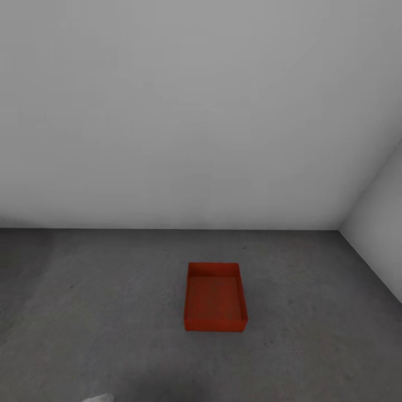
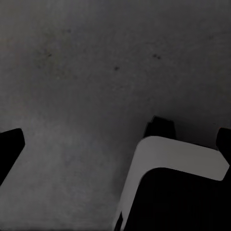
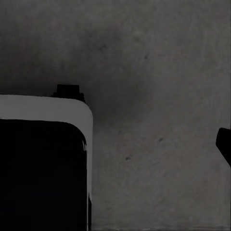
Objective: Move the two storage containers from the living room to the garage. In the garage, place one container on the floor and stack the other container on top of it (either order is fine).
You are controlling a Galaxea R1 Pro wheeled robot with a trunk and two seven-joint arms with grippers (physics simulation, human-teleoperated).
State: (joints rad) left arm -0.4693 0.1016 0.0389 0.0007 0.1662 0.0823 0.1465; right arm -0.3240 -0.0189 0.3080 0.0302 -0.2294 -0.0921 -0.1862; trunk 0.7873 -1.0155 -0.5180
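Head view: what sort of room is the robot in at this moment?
Probably a garage or similar bare utility room: a rough, mottled dark grey concrete floor, plain light grey walls meeting in a corner, no furniture in view, and one red-orange open-top storage container sitting on the floor.

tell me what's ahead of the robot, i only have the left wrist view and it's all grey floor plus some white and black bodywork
Observer: The head view shows one red-orange storage container sitting on the concrete floor, ahead of the robot and slightly to its right.
Operator: anything in it or on it
Observer: No. It sits open side up, its inside is bare, and nothing is stacked on it.
Operator: how close to the walls
Observer: It stands apart from the light grey back wall, with a strip of floor between them. A side wall meets the back wall in a corner further to the robot's right.
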